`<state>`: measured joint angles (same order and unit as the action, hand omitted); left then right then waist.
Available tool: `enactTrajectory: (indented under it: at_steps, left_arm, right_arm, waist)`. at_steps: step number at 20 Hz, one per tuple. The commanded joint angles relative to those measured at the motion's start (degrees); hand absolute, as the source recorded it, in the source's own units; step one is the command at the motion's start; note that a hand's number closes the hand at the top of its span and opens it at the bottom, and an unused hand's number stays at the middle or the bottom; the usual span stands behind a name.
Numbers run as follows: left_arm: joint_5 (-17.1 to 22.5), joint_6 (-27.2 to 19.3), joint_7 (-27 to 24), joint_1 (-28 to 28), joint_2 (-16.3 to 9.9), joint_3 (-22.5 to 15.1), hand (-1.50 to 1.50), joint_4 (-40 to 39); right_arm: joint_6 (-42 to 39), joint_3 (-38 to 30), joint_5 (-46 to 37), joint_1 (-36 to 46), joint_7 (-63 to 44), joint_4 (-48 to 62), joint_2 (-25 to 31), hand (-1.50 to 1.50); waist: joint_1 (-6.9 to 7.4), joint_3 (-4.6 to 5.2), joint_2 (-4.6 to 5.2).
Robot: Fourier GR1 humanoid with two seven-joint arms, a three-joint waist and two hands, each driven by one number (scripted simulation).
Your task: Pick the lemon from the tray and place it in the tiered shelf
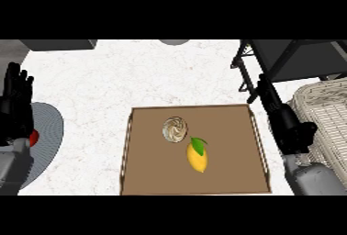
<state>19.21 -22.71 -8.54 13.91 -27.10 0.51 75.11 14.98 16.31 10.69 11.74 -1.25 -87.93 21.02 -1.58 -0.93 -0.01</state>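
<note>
Both forearms frame the tray (196,183); right hand (288,121) beside it, fingers straight, empty. Left hand (17,98) rests open, well left. Lemon (197,158) lies mid-tray, untouched, awaiting pickup.

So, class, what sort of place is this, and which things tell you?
Probably a kitchen counter: a pale speckled worktop, a brown tray holding a lemon, and a dark tiered shelf.

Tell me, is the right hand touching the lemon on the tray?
Apart. In the head view the right hand is outside the tray's right rim, bare tray separating it from the lemon.
</note>
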Motion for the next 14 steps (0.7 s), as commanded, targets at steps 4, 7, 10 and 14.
enactTrajectory:
  at_steps: [4, 7, 10, 14]
  left_arm:
    - [-6.1, 4.5, 2.7, -0.4, 3.4, -11.7, 0.00, 3.4]
    - [-4.5, 6.1, 4.0, -0.4, 3.8, -12.4, 0.00, 2.9]
    - [-6.0, 7.9, 4.2, -0.8, 3.3, -15.0, 0.00, 2.6]
    - [-7.6, 7.9, 5.2, -2.5, 7.2, -19.9, 0.00, 4.3]
  right_arm:
    - [-5.0, -4.1, 3.9, 4.2, -2.8, 1.5, 0.6, -1.50]
    - [1.8, -7.8, 20.0, 1.1, -3.0, -3.9, -18.2, -1.50]
    - [7.3, -3.2, -11.7, -0.8, -3.1, 6.1, 8.1, 1.50]
    - [24.4, -6.1, -12.5, -7.1, 8.5, 9.4, -7.7, -1.50]
  waist:
    - [1.48, 0.89, 0.14]
    - [-1.57, -1.83, 1.01]
    - [-1.92, 1.96, 0.76]
    - [0.70, 0.81, 0.12]
